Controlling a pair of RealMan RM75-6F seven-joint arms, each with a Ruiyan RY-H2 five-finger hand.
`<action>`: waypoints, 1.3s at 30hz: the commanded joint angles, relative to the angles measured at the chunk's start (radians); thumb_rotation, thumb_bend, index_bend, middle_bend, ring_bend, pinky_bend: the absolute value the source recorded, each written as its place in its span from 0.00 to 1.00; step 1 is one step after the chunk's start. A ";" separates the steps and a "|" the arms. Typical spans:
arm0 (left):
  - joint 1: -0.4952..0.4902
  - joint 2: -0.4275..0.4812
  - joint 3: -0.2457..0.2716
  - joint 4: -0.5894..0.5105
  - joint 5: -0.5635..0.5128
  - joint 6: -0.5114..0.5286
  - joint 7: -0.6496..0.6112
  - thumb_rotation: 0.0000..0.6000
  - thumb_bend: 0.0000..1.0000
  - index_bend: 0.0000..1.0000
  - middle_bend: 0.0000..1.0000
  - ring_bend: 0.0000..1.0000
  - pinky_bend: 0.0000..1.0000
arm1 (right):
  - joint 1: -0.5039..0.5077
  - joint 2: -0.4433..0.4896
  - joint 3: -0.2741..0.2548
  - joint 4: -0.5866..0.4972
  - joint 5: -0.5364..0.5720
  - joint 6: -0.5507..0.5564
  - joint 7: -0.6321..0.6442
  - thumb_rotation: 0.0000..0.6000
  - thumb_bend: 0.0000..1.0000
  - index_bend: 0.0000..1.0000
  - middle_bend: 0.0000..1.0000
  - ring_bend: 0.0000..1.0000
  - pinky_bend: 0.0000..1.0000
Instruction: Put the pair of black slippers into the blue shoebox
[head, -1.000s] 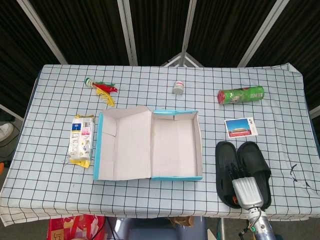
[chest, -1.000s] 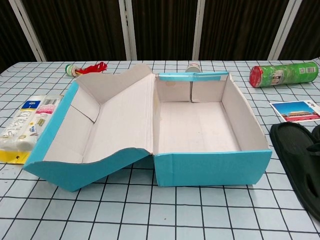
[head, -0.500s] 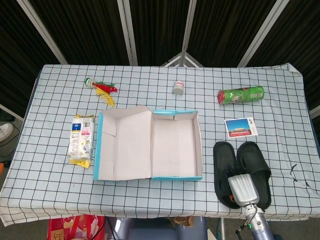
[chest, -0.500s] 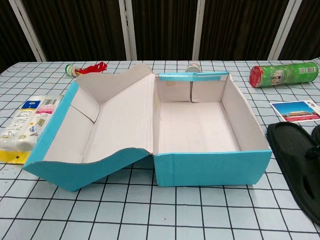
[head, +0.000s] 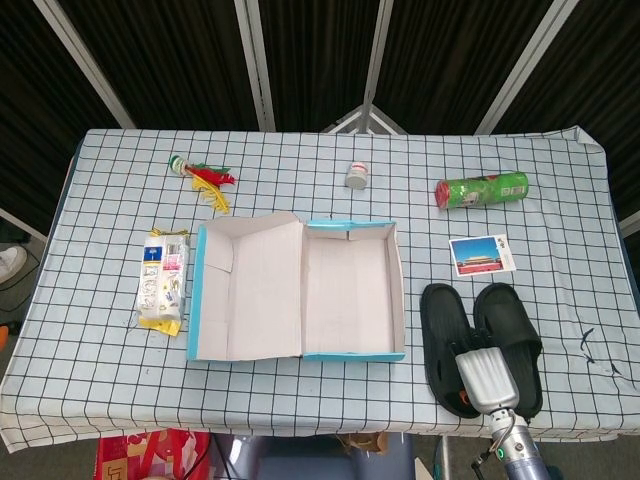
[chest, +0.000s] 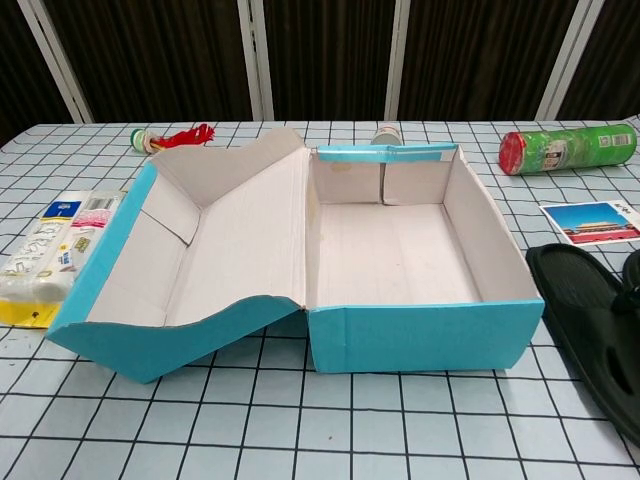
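Our right hand (head: 480, 367) lies over the slippers (head: 445, 325), apparently gripping the left one, placed beside the box (head: 352, 232), whose lid lies open to receive them.

Table (head: 330, 420) has a white cloth with a black grid on it. Sitting on it: the open blue shoebox (head: 300, 290) in the middle with its lid flopped out to the left, and the black slippers (head: 478, 340) side by side just right of the box. Left of the box there's a snack packet (head: 163, 281). Toward the far edge: a red and yellow tassel thing (head: 203, 178), a small white jar (head: 357, 176), and a green can (head: 482, 189) lying on its side. A postcard (head: 482, 254) sits between the can and the slippers.
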 joint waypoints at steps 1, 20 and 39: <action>0.000 0.000 0.000 0.000 0.001 0.000 0.000 1.00 0.39 0.09 0.01 0.05 0.10 | 0.003 0.008 -0.002 -0.011 0.002 0.001 -0.003 1.00 0.44 0.45 0.37 0.17 0.16; 0.008 0.008 -0.004 0.001 -0.005 0.008 -0.026 1.00 0.38 0.09 0.01 0.05 0.10 | 0.032 0.173 0.076 -0.218 0.037 0.058 0.043 1.00 0.44 0.47 0.39 0.18 0.16; 0.012 0.013 -0.005 0.002 -0.002 0.014 -0.043 1.00 0.39 0.09 0.01 0.05 0.10 | 0.333 0.687 0.395 -0.500 0.771 -0.497 0.585 1.00 0.69 0.57 0.48 0.32 0.18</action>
